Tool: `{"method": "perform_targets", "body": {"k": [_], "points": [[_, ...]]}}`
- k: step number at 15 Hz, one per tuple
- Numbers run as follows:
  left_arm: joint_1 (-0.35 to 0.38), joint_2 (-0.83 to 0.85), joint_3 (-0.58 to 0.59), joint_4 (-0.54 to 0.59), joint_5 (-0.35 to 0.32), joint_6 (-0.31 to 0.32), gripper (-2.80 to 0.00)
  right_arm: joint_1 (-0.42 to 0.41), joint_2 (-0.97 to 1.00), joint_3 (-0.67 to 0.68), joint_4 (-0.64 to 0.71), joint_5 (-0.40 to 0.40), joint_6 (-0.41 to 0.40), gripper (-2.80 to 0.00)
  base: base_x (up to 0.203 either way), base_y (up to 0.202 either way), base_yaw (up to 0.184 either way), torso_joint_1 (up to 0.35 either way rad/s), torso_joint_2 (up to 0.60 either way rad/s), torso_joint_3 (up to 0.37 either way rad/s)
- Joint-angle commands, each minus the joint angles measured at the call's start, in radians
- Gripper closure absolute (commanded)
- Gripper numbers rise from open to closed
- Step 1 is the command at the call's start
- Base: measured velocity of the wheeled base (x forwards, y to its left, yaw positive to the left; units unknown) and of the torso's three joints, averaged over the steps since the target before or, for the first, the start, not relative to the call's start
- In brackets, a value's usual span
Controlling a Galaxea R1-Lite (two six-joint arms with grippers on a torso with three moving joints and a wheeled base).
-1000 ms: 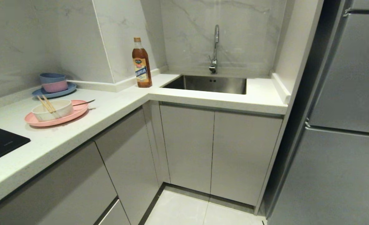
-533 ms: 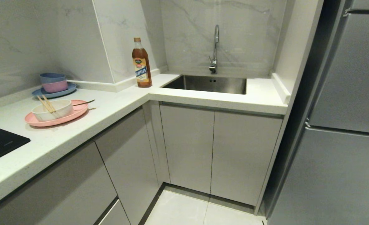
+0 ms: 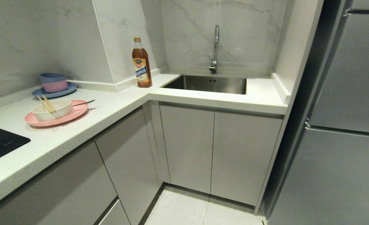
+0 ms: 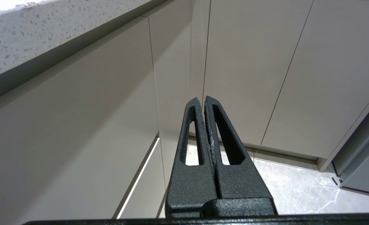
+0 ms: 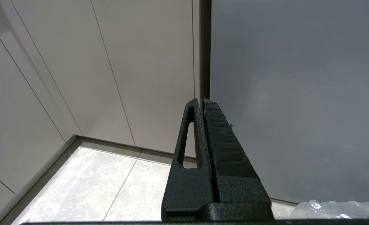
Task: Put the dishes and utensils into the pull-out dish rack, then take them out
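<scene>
You see a pink plate [image 3: 75, 114] under a white bowl [image 3: 62, 110] on the speckled white table [image 3: 115, 103]. Behind them, blue and pink bowls [image 3: 53, 82] sit on a blue plate [image 3: 67, 90], and the bottle [image 3: 141, 62] is amber.

The left hand [image 4: 204, 101] has two matte black, rough-textured tapered fingers, each with a long slot. The right hand [image 5: 201, 102] matches, one finger face ribbed crosswise.

No legible text anywhere
The bottle [image 3: 141, 63] at the worktop's back edge carries a label, its print unreadable.
</scene>
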Motion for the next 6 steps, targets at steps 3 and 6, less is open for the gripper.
{"method": "perform_targets", "body": {"k": [3, 6], "points": [[0.000, 0.001, 0.002, 0.000, 0.000, -0.001, 0.00, 0.001, 0.000, 0.003, 0.000, 0.000, 0.001, 0.00, 0.000, 0.000, 0.000, 0.000, 0.00, 0.000], [0.000, 0.001, 0.002, 0.000, 0.000, -0.001, 0.00, 0.001, 0.000, 0.003, 0.000, 0.000, 0.000, 0.00, 0.000, 0.000, 0.000, 0.000, 0.00, 0.000]]}}
